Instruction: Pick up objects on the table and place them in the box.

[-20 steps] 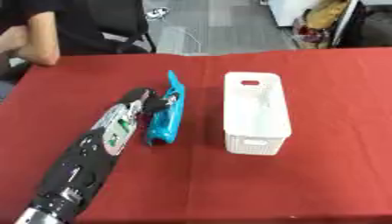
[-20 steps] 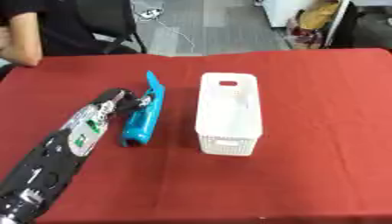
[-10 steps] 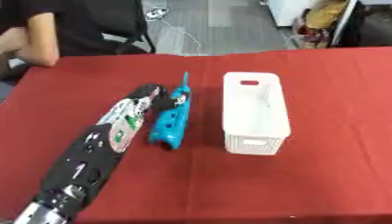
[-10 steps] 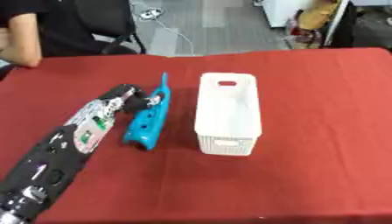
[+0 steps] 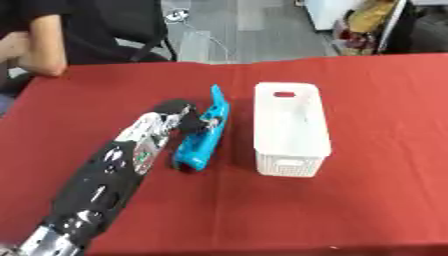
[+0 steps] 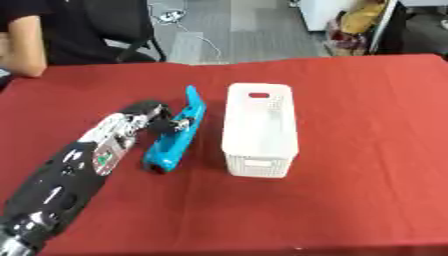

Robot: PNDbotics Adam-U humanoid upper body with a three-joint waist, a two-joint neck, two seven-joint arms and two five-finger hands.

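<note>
A long bright blue tool [image 5: 202,136] lies slanted on the red table, its thin end pointing away from me and its thick end near me. My left hand [image 5: 178,116] comes in from the lower left and sits against the tool's left side at mid-length, fingers curled onto it. Whether the tool is off the cloth I cannot tell. Just right of the tool stands a white slotted box [image 5: 284,165], long side running away from me; nothing shows inside it. My right hand shows in neither view.
The red tablecloth [image 5: 367,200] spreads wide to the right of and in front of the box. Beyond the far table edge are a grey floor, a black chair [image 6: 122,30] and clutter at the upper right.
My left hand and the blue tool have shifted right, closer to the box, and the tool's far end has swung over. The box has stayed put.
</note>
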